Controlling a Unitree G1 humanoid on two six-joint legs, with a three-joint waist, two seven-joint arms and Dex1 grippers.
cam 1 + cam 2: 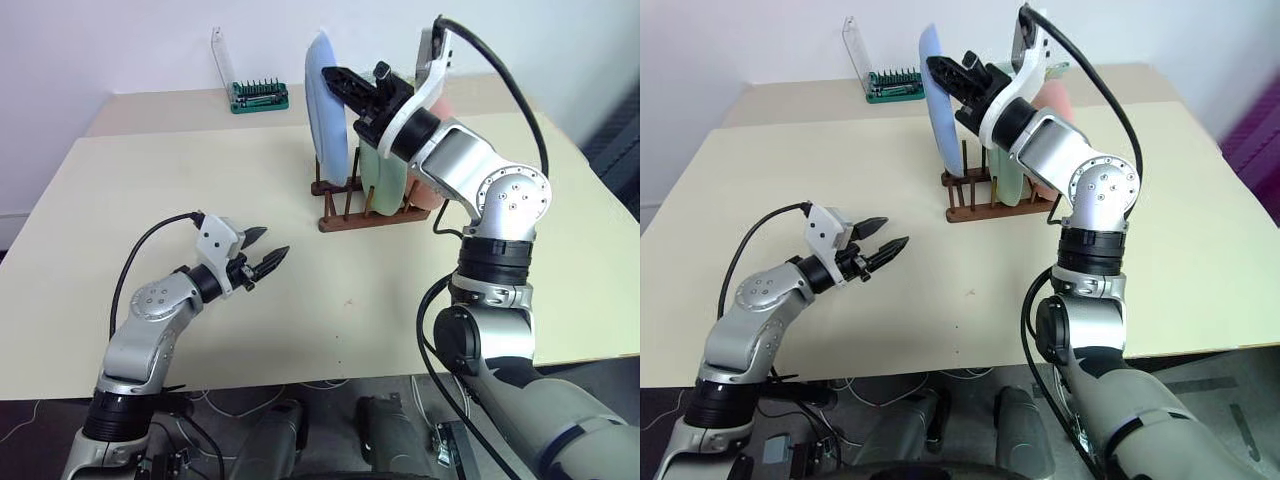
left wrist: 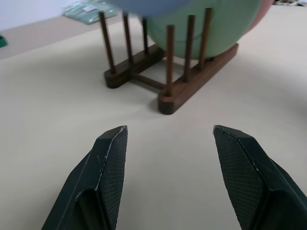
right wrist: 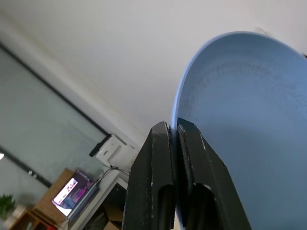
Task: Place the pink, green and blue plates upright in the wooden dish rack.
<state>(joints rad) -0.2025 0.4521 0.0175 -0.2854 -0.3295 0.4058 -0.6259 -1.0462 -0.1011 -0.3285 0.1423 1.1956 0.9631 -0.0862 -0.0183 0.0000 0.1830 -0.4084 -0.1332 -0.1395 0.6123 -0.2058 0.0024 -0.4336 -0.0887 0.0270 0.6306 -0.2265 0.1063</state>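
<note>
Cream tabletop (image 1: 200, 190) runs back to a white wall, and the wooden dish rack (image 1: 362, 212) sits past centre, at about one o'clock from your viewpoint. The pink plate (image 1: 1054, 101) and green plate (image 1: 383, 172) already stand upright between the pegs at the rack's three o'clock end. Your right gripper (image 1: 332, 74) has its black fingers pressed together on the rim of the blue plate (image 1: 327, 110), which stands on edge over the rack's nine o'clock end; whether its lower edge is seated between the pegs cannot be told. Your left gripper (image 1: 268, 245) hovers low over the table at about seven o'clock from the rack, fingers spread, holding nothing. A green bit holder (image 1: 260, 95) lies well apart at eleven o'clock.

The pinch is thin and high on the rim, so the plate could pivot if you let go before it is seated, tipping toward nine o'clock and off the rack. Pushing sideways could knock the green plate or shift the light rack.
</note>
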